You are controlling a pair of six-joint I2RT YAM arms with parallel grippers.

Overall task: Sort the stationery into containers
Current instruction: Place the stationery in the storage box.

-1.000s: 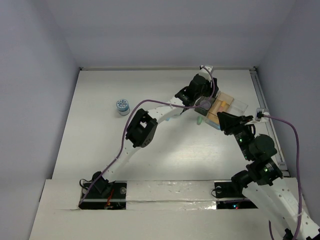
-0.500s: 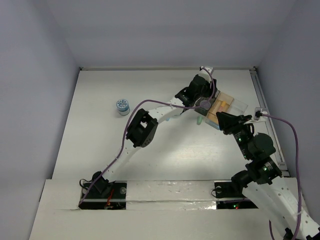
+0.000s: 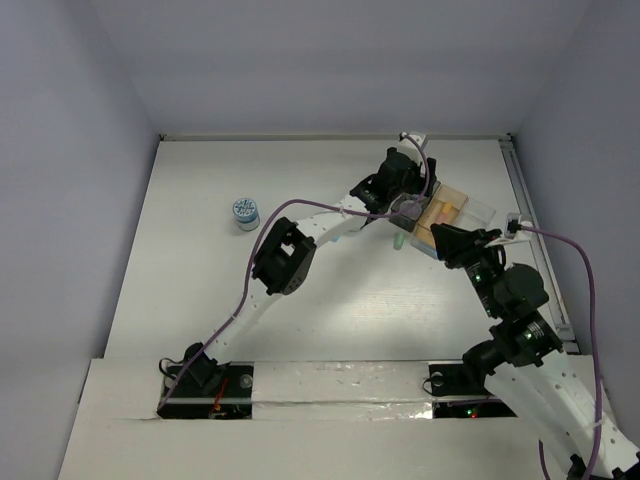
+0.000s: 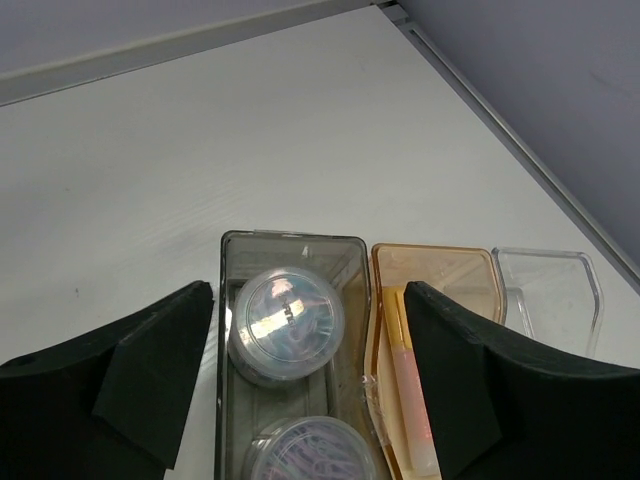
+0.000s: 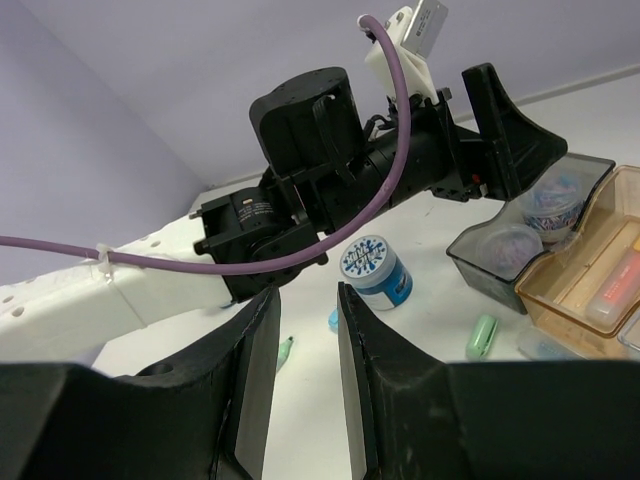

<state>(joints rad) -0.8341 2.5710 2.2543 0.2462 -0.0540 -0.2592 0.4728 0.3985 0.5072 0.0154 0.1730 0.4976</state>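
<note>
My left gripper [image 4: 308, 290] hangs open over the row of containers, with nothing between its fingers. Below it the dark grey bin [image 4: 225, 300] holds two round rolls [image 4: 286, 318] [image 4: 310, 450]. In the tan-orange bin [image 4: 440, 265] lies a pink-orange capsule piece [image 4: 412, 400], and the clear bin [image 4: 550, 290] looks bare. My right gripper [image 5: 305, 295] stands near the bins' front, its jaws a narrow gap apart and holding nothing. A blue-and-white topped roll [image 5: 375, 272] stands alone on the table at the left [image 3: 245, 213]. A green capsule [image 5: 483, 336] lies beside the dark bin.
Small loose pieces lie on the table: a blue one [image 5: 333, 319], a green one [image 5: 284, 350] and a pale blue one [image 5: 545, 347] by the bins. The left arm [image 3: 285, 260] stretches diagonally across the middle. A rail [image 3: 525, 200] runs along the table's right edge.
The left gripper's jaws have spread wider over the dark grey bin. Both arms have barely shifted, and the right gripper's gap is the same.
</note>
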